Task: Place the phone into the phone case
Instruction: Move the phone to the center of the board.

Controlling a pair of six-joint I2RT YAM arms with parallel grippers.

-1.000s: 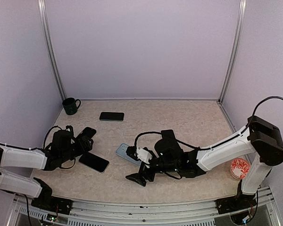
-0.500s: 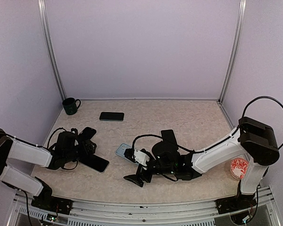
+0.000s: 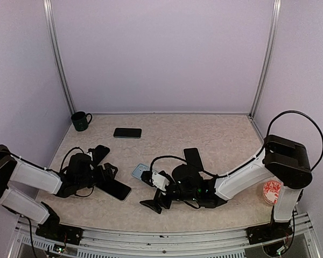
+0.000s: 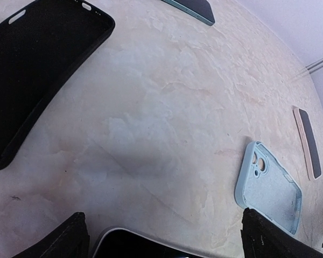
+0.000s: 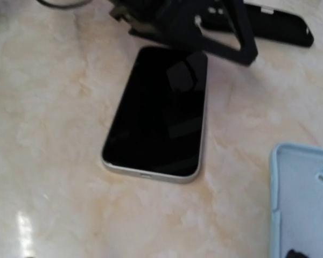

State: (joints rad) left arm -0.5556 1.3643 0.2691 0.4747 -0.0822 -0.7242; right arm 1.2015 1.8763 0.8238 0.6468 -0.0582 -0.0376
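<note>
A black-screened phone (image 3: 116,188) with a silver rim lies flat at the front left; it also shows in the right wrist view (image 5: 159,113) and at the bottom of the left wrist view (image 4: 140,246). My left gripper (image 3: 107,173) is open, its fingers (image 4: 64,241) straddling the phone's far end. A light blue phone case (image 3: 141,172) lies open side up just right of the phone (image 4: 269,188). A black phone case (image 3: 99,152) lies behind the left gripper (image 4: 37,70). My right gripper (image 3: 155,200) is open and empty, low over the table, facing the phone.
A second dark phone (image 3: 127,132) lies at the back left, near a dark green mug (image 3: 81,121). Another dark phone (image 3: 192,158) lies behind the right arm. A red-and-white round object (image 3: 273,192) sits at the right edge.
My left gripper has moved right and down over the phone's end, and the phone has shifted a little to the right. My right arm has drawn slightly left.
</note>
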